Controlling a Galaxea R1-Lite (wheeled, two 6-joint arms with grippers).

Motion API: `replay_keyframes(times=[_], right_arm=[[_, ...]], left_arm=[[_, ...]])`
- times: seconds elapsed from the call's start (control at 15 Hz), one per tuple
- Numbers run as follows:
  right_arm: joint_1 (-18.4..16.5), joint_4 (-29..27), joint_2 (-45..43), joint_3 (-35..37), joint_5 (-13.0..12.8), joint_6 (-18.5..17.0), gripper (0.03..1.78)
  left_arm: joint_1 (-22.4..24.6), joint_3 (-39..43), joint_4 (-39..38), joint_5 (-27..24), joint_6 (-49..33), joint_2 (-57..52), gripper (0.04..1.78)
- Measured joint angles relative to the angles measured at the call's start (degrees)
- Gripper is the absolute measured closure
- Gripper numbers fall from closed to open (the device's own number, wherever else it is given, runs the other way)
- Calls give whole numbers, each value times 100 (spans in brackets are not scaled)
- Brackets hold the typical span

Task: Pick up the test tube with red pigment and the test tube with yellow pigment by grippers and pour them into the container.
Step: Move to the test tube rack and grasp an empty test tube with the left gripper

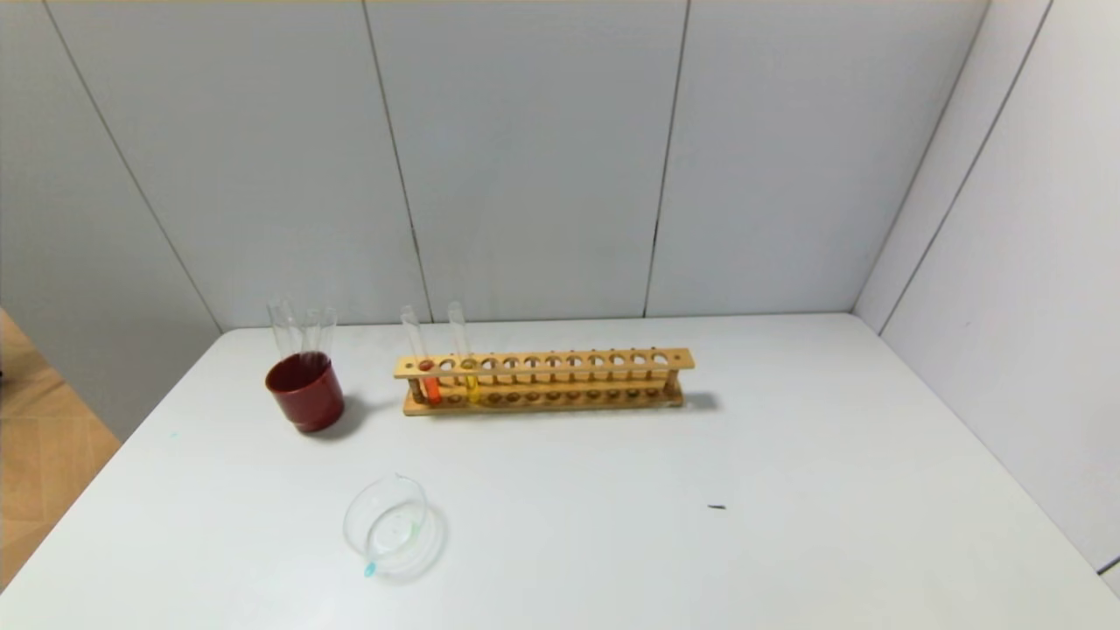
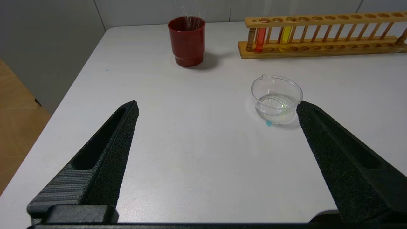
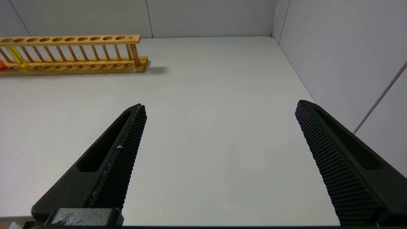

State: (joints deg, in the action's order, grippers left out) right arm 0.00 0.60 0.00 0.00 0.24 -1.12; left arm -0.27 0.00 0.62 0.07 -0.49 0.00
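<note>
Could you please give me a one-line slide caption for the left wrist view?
Open left tool above the table, facing dish, red cup and rack holding red tube and yellow tube.

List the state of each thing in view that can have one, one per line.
Red pigment tube: upright in the rack's end hole, liquid inside.
Yellow pigment tube: upright in the rack, two holes over from the red.
Rack: other holes empty.
Container: upright, nearly empty.
Red cup: upright, holds colourless tubes.
Left claw: open, empty.
Right claw: open, empty.
</note>
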Motion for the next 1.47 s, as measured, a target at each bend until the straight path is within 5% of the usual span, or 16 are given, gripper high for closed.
replay_keyframes(times=[0.93,1.2,1.47], right_arm=[[2,-2,0,0,-2,0,10],[2,-2,0,0,0,-2,10],[0,0,0,0,-2,-2,10]], left_arm=[[0,-306,63,-219,246,46,7],[-17,-1207,-73,-513,148,953,7],[-35,-2029,-1057,-572,-100,2638,7]])
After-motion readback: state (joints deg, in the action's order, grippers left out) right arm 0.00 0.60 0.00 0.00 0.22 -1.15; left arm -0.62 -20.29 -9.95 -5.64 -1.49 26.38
